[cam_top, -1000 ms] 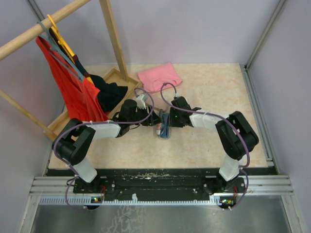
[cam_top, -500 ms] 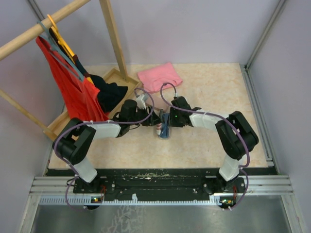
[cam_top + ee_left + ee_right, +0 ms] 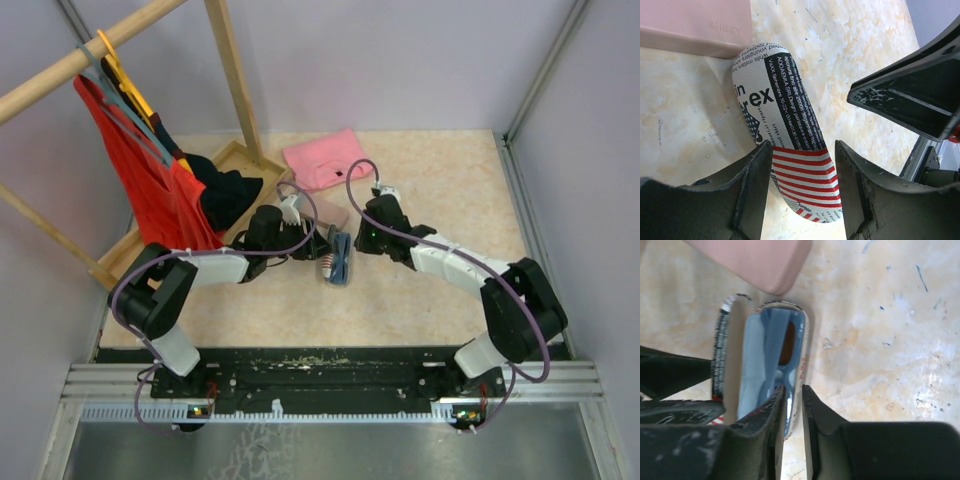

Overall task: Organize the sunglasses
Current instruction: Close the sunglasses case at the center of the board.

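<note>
A flag-patterned case (image 3: 727, 347) lies open in the middle of the table. Inside it rest sunglasses (image 3: 786, 340) with a grey-blue frame and a brownish lens, on light blue lining. The raised lid (image 3: 790, 105) sits between the fingers of my left gripper (image 3: 804, 150), which is part open. My right gripper (image 3: 793, 390) hovers over the case's near right rim. Its jaws are a narrow slit apart and grip nothing that I can see. From above, the case (image 3: 338, 262) sits between the left gripper (image 3: 318, 250) and the right gripper (image 3: 358, 238).
A pink oblong case (image 3: 755, 257) lies shut just beyond the open case. A pink cloth (image 3: 328, 158) is at the back. A wooden rack with a red garment (image 3: 140, 180) and a wooden tray (image 3: 232, 152) stand at the left.
My right arm has swung out to the right, and its gripper has risen, its jaws narrower. The left gripper and the case have not moved.
</note>
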Controlling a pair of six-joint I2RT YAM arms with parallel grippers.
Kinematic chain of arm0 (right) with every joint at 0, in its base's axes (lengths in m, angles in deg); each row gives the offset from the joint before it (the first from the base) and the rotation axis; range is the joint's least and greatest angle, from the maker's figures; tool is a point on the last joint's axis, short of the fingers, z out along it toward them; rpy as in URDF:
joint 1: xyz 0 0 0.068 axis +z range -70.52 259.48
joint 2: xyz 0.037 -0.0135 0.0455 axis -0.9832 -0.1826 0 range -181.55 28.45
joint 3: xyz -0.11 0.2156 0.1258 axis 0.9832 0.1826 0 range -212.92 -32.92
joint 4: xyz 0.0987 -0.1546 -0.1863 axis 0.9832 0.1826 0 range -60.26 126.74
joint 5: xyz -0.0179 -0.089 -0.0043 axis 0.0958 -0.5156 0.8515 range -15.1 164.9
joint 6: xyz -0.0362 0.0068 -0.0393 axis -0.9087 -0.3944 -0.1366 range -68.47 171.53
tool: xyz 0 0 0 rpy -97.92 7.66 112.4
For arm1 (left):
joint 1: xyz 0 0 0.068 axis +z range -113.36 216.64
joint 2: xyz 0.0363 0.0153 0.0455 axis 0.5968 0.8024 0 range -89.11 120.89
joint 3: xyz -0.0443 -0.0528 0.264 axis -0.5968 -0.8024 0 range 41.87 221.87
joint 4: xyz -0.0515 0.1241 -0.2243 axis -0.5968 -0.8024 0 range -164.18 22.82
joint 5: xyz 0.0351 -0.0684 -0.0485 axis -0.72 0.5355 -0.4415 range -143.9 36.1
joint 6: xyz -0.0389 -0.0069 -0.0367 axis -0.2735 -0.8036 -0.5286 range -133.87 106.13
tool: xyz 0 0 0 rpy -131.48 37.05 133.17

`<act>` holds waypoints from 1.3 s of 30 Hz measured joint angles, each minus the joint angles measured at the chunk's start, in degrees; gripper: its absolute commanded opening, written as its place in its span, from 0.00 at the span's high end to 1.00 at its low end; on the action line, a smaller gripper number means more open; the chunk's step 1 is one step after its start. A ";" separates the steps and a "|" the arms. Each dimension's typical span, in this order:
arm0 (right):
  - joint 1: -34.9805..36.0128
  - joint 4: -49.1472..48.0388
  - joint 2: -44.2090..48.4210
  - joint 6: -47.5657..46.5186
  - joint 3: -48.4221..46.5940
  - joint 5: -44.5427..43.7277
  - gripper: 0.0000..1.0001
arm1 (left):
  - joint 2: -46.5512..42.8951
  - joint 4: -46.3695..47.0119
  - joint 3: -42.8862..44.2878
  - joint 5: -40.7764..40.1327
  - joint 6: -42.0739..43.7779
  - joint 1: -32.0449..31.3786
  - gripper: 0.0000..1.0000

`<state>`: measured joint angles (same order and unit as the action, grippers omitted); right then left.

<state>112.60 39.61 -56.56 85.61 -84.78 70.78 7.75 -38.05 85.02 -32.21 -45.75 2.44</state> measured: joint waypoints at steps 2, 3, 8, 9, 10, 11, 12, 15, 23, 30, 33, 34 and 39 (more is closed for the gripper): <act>-0.07 0.59 -0.70 0.26 0.46 -1.31 0.90 | 0.00 0.00 0.00 0.00 0.02 -0.07 0.42; -0.15 1.01 -1.49 0.46 0.48 -1.88 0.92 | 0.00 0.00 0.00 0.00 0.02 -0.07 0.42; -0.35 1.36 -6.40 0.63 0.44 -2.16 0.97 | 0.00 -0.33 0.04 -0.02 0.09 -0.07 0.44; -0.35 1.38 -7.54 0.66 0.42 -2.01 0.97 | 0.00 -0.59 0.11 -0.02 0.17 -0.07 0.45; -0.37 1.49 -8.55 0.66 0.42 -1.84 0.97 | 0.00 -0.85 0.13 -0.04 0.24 -0.07 0.46; -0.37 1.46 -9.57 0.66 0.39 -1.68 0.98 | 0.00 -1.07 0.17 -0.07 0.26 -0.07 0.46; -0.37 1.36 -10.82 0.68 0.37 -1.40 0.98 | 0.00 -1.25 0.24 -0.07 0.31 -0.09 0.46; -0.55 -0.09 -12.09 1.07 -0.83 -0.17 0.98 | 0.00 -1.31 0.35 -0.07 0.44 -0.17 0.48; -1.05 -3.10 -14.12 1.95 -1.51 2.95 1.00 | -0.02 -2.25 0.98 -0.50 0.66 -0.22 0.52; -1.57 -3.67 -14.27 2.05 -1.42 4.79 1.00 | -0.26 -2.67 1.29 -1.33 0.85 -0.48 0.60; -1.79 -3.89 -14.34 2.10 -1.38 5.31 1.00 | -0.44 -3.37 1.88 -2.01 1.11 -1.01 0.62; -1.84 -4.13 -14.43 2.12 -1.38 5.46 1.00 | -0.46 -3.58 2.12 -2.23 1.27 -1.16 0.62; -1.90 -4.79 -14.64 2.12 -1.38 5.84 1.00 | -0.55 -4.37 3.02 -3.19 1.84 -2.25 0.62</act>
<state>110.70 34.82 -71.21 87.73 -86.15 76.61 7.20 -42.42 88.04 -35.40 -43.92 0.19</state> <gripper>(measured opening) 0.005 0.380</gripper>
